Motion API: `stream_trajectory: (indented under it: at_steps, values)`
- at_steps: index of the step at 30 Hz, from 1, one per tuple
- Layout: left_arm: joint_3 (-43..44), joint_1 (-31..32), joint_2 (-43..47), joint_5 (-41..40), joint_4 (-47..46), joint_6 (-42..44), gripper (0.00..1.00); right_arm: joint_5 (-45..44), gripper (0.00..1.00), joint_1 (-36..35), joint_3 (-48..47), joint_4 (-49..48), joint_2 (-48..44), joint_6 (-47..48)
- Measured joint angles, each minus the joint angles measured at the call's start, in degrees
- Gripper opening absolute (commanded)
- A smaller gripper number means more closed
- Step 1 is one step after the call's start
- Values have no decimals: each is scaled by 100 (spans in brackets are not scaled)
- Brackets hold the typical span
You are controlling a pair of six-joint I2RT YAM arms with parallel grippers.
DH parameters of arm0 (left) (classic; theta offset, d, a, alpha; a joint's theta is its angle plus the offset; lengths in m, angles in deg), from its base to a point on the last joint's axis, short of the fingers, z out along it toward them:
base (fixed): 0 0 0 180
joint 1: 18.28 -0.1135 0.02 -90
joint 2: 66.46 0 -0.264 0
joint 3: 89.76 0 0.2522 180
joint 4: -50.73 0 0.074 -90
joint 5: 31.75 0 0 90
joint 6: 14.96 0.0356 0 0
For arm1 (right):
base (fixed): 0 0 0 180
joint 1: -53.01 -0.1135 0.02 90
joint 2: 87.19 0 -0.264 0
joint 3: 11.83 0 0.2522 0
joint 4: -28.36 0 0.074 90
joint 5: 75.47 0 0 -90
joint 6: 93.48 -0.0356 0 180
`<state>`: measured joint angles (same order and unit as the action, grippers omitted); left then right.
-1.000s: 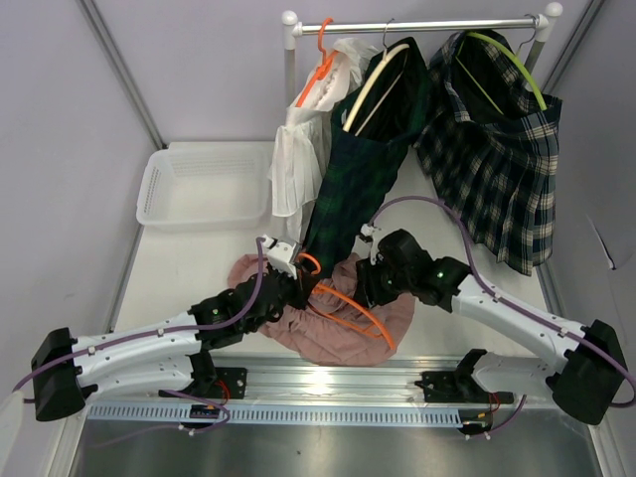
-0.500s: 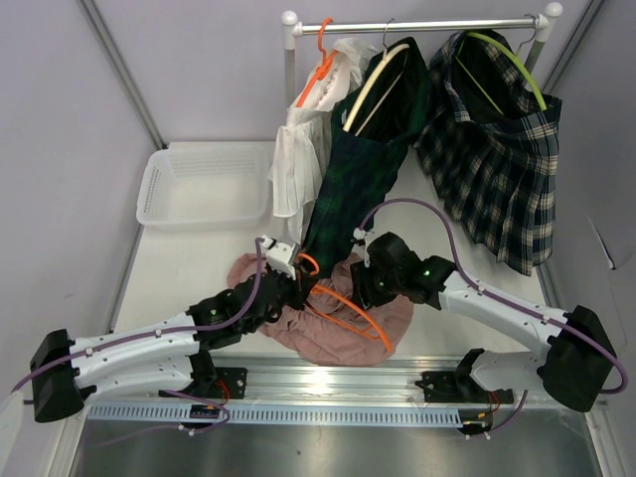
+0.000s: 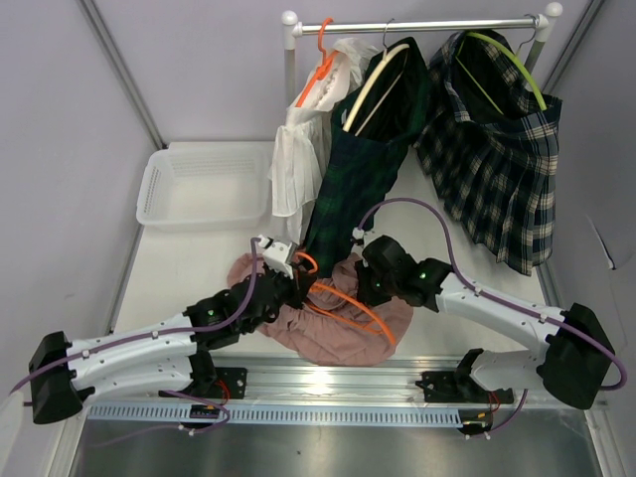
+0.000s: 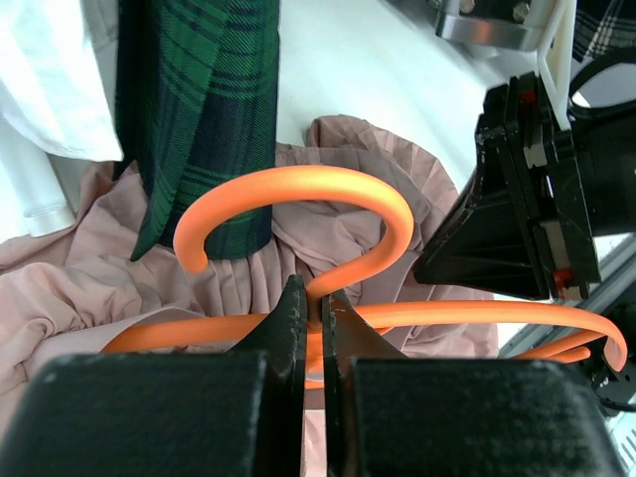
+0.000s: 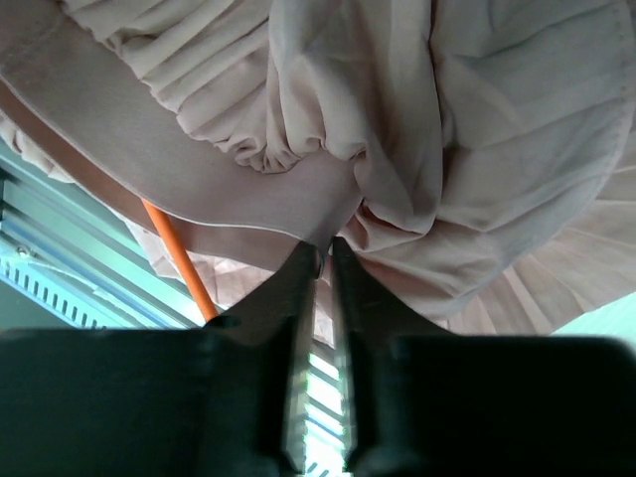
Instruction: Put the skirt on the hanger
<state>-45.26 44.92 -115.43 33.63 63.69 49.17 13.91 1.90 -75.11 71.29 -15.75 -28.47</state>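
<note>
The left gripper is clamped on the neck of the orange hanger, whose hook curls just above its fingertips, while the pink skirt lies bunched under both grippers and the right gripper pinches one of its folds.

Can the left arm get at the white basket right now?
Probably not yet: nothing stands between it and the white basket, but the left claw is shut on the orange hanger, partly inside the pink skirt that the right claw pinches.
</note>
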Motion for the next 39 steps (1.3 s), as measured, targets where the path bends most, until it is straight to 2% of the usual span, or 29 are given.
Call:
stream_trajectory:
  at_steps: [6,18,29,39]
  values:
    - [-111,0,232,-245,-83,0,0,-197,0,-48,-160,378,-4,-52]
    - [-330,0,505,-874,-645,157,0,-374,0,26,-798,1368,-356,-74]
    - [-535,-2,898,-1338,-1008,297,0,-372,0,70,-817,1731,-417,-94]
    - [-590,-7,820,-1832,-1207,398,0,-339,0,146,-817,1843,-621,-160]
